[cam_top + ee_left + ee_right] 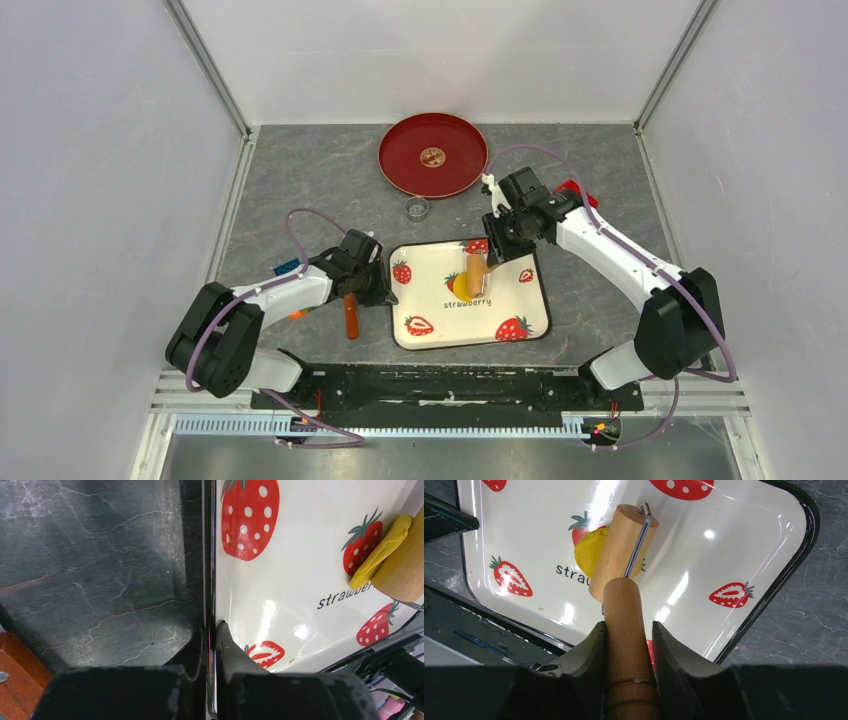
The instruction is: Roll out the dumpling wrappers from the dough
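Note:
A lump of yellow dough (460,288) lies on the strawberry tray (505,298), under the drum of a wooden roller (477,276). My right gripper (498,250) is shut on the roller's handle (624,610), and the drum (621,550) rests on the dough (586,555). My left gripper (385,291) is shut on the tray's left rim (210,580), with one finger (227,645) inside the tray. The dough (380,552) and roller (402,565) also show at the right of the left wrist view. A round gold emblem is printed in the middle of the red plate (400,160).
A small metal ring cutter (417,208) stands between plate and tray. A tool with a brown wooden handle (350,316) lies left of the tray, beside my left arm. A red object (577,190) lies behind my right arm. White walls close in the table.

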{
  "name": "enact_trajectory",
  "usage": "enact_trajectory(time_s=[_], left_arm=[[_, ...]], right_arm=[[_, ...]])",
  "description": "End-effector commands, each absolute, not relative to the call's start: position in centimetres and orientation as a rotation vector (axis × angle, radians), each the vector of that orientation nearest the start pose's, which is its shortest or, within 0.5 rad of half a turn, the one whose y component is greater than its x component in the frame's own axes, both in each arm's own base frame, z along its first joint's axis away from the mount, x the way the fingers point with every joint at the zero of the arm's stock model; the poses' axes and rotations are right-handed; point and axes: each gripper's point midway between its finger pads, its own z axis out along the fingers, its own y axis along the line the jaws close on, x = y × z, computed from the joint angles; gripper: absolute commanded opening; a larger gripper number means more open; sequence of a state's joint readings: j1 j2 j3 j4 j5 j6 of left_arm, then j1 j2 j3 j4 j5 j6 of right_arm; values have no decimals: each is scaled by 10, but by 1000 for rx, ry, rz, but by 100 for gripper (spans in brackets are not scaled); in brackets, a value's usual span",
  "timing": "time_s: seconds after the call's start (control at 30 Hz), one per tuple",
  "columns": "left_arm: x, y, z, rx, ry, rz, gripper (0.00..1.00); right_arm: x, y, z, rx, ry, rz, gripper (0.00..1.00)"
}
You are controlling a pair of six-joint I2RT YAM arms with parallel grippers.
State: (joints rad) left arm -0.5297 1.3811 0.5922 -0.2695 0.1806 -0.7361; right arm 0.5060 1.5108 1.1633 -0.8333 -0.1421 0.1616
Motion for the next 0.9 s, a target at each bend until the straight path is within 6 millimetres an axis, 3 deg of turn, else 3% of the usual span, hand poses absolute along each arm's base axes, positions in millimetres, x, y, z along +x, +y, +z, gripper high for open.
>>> enact_trajectory(time_s=[0.0,0.13,0.23,0.33,0.57,0.73,0.87], left_arm=[[196,-155,-11,-267,2833,-356,2],[196,-155,-11,-268,2833,-356,2],[196,-155,-11,-266,2835,-354,2],[195,-155,-12,-268,2837,-354,2],[195,-155,-12,-267,2836,-355,2],[195,-155,-12,-264,2838,-356,2],[195,-156,-11,-263,2837,-357,2]], right_arm=[[214,61,31,-680,3038,-410,0],[225,115,45,-762,2941,48,0],[237,158,80,-795,2775,370,0],[247,187,114,-826,2627,565,0],[264,224,169,-807,2423,791,0],[266,239,183,-777,2377,910,0],[273,236,184,-736,2393,863,0]])
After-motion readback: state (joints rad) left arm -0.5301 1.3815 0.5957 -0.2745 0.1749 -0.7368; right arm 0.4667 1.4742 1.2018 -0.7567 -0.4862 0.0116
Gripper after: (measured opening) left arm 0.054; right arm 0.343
